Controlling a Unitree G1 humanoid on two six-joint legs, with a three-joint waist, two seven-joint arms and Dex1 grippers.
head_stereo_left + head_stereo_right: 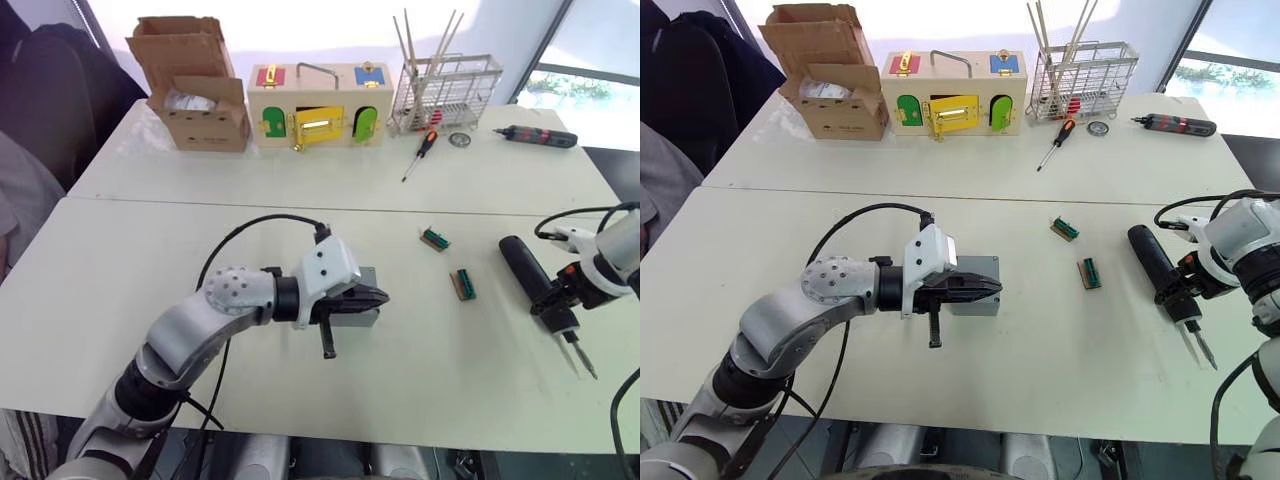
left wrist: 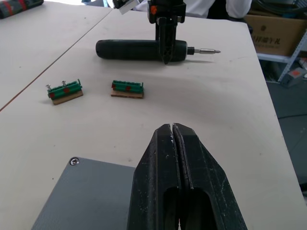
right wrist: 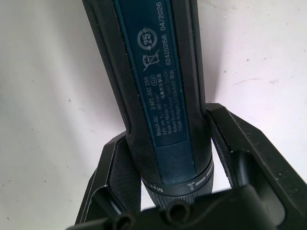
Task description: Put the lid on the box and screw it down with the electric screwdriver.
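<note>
Electric screwdriver lay flat on table, bit toward robot, well right of box. Right gripper straddled its bit end, 2 fingers flanking barrel. Left gripper closed, empty, over lid.

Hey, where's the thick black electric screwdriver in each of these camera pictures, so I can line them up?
Left eye view: electric screwdriver lying on the white table, far right, right gripper at its bit end.
Right eye view: far right again.
Left wrist view: lying across the top.
Right wrist view: close up, centre.
Shared landmark: two green terminal blocks beside it.
</note>
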